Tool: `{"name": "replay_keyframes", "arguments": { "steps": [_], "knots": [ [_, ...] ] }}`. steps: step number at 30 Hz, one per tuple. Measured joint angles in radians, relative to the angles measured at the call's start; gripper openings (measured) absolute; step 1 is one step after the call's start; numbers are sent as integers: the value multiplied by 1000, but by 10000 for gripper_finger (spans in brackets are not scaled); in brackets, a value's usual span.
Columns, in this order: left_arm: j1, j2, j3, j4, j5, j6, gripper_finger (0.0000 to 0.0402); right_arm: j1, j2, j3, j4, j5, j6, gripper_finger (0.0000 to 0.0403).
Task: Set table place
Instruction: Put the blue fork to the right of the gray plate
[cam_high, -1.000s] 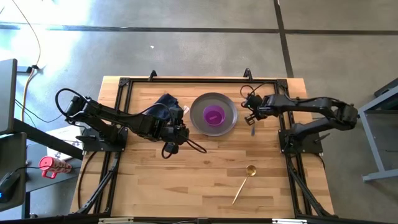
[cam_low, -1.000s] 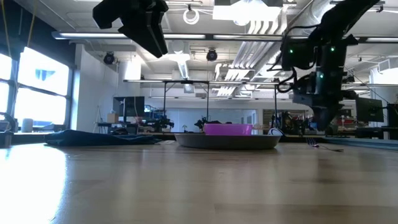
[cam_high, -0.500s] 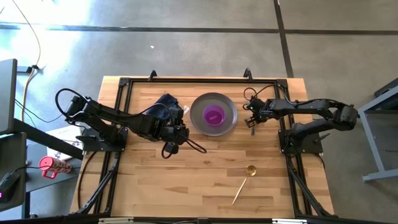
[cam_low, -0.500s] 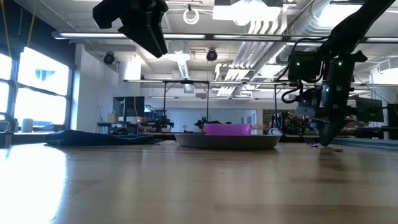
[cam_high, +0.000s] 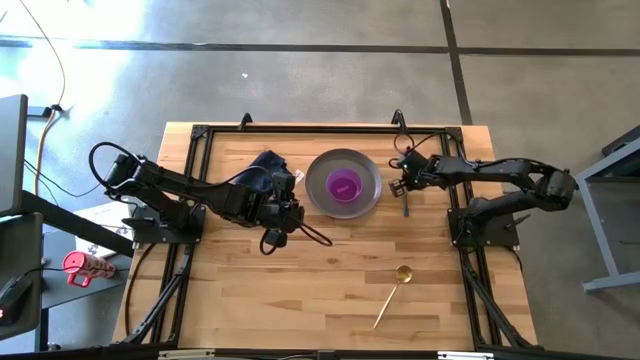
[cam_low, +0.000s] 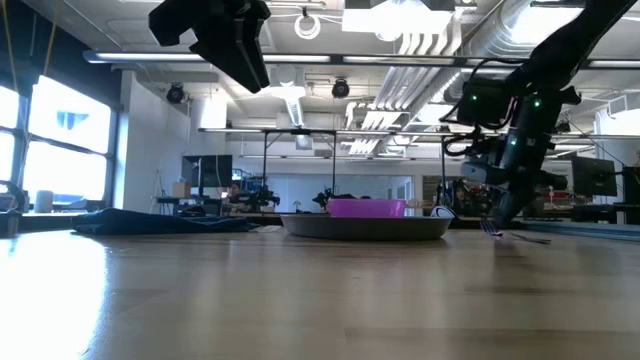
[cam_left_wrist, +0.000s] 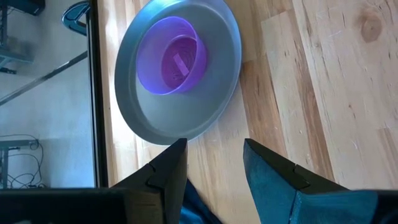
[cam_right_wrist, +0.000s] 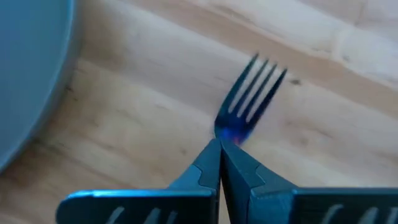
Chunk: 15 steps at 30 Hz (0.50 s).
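The right gripper (cam_right_wrist: 219, 152) has its fingers pressed together, with the fork (cam_right_wrist: 249, 99) lying on the table (cam_high: 330, 280) just ahead of the tips. It seems to push the fork, so it lies straight beside the plate (cam_high: 344, 183). The left gripper (cam_left_wrist: 214, 165), spread, waits near the plate, holding nothing.

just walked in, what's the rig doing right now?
It's laying a place setting. The right gripper is shut, its tips down at the fork, which lies on the table just right of the grey plate. The magenta bowl sits in that plate. The left gripper hangs open above the table beside the navy napkin, holding nothing. The gold spoon lies apart, toward the front edge.
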Motion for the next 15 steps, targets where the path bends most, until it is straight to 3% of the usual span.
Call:
{"name": "replay_keyframes", "arguments": {
  "steps": [7,15],
  "knots": [
    [0,0,0,0,0,0,143,81,-19,97,-238,46,33,0],
    [0,0,0,0,0,0,143,130,-29,125,-285,85,76,0]
  ]
}}
